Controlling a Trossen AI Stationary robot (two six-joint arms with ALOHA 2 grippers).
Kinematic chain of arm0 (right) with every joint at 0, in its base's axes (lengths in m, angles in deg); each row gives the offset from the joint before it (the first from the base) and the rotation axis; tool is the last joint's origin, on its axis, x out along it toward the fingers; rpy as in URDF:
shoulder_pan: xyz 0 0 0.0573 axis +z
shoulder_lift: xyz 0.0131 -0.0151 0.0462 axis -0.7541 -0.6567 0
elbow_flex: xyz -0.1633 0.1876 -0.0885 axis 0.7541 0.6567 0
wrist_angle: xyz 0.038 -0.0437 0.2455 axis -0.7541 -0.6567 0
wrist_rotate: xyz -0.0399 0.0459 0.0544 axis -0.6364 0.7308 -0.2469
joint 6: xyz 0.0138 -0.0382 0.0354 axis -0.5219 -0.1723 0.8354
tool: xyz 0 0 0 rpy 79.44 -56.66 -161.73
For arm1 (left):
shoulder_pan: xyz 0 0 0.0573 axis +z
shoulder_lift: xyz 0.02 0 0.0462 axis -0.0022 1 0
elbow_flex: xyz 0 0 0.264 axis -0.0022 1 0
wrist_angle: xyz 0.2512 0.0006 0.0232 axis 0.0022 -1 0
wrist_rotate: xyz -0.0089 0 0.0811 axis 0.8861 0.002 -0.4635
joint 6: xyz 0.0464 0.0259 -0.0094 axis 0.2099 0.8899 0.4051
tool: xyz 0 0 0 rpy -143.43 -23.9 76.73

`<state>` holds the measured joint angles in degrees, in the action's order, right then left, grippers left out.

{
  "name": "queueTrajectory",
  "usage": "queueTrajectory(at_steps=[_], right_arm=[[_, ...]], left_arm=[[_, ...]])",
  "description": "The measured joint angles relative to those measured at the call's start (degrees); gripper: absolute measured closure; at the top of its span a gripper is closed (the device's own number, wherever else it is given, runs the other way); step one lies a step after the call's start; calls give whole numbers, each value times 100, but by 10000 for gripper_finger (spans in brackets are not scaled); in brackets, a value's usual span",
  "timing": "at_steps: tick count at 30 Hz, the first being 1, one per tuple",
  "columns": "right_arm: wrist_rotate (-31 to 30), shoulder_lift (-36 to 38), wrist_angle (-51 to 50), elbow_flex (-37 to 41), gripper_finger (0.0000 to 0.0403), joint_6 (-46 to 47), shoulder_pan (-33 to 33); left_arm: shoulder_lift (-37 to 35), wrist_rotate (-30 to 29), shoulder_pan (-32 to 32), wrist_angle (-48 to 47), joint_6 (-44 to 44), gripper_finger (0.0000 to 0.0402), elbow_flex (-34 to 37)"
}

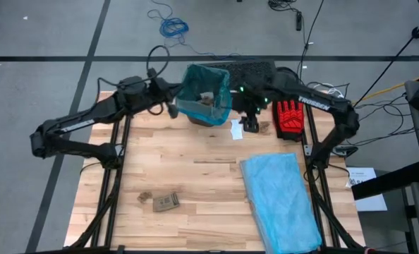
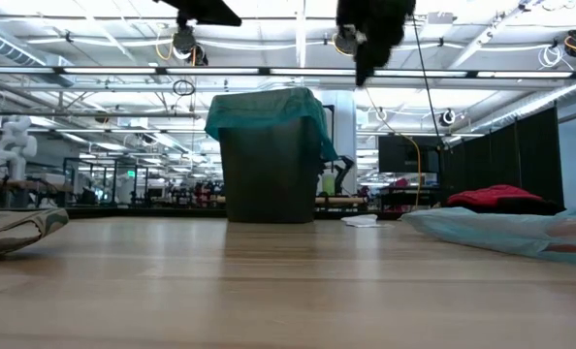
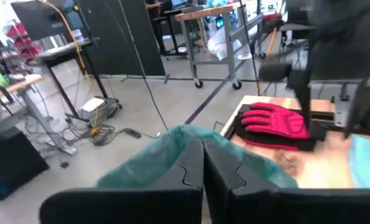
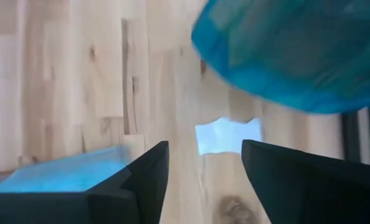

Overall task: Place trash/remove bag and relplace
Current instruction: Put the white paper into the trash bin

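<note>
A dark bin (image 1: 208, 113) lined with the teal-green bag (image 1: 206, 88) stands at the table's far middle, with brown wads (image 1: 206, 99) inside it. My left gripper (image 1: 171, 107) is shut and hovers by the bin's left rim, above bin height in the low view; in the left wrist view (image 3: 203, 168) the bag (image 3: 172, 155) lies just beyond it. My right gripper (image 1: 250, 121) is open and raised to the right of the bin, over a white scrap (image 4: 228, 135) lying flat on the table. A brown wad (image 1: 264, 128) lies beside the scrap.
A red glove (image 1: 288, 116) lies at the far right. A paler sky-blue bag (image 1: 280, 201) is spread over the near right. A tan card (image 1: 166, 202) and a brown wad (image 1: 144, 197) lie near left. Bare wood (image 1: 195, 155) spans the table's middle.
</note>
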<state>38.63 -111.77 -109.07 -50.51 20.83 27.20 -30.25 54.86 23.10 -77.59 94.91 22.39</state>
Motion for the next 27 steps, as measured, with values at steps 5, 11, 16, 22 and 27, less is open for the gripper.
queueTrajectory(at_steps=[5,11,16,22,27], right_arm=[[66,911,1598,2305,240,590,-80],[141,1382,3909,3908,263,2002,-791],[540,1050,4700,4265,266,2499,-1548],[535,449,4764,4273,265,2630,-1895],[536,-24,5154,4273,265,2622,-1778]], left_arm=[[-506,2,-9,94,-343,400,624],[-883,2,-9,509,-637,401,1247],[-891,4,-7,578,-771,401,1458],[-816,17,-10,584,-770,401,1458],[-760,19,-7,599,-768,401,1456]])
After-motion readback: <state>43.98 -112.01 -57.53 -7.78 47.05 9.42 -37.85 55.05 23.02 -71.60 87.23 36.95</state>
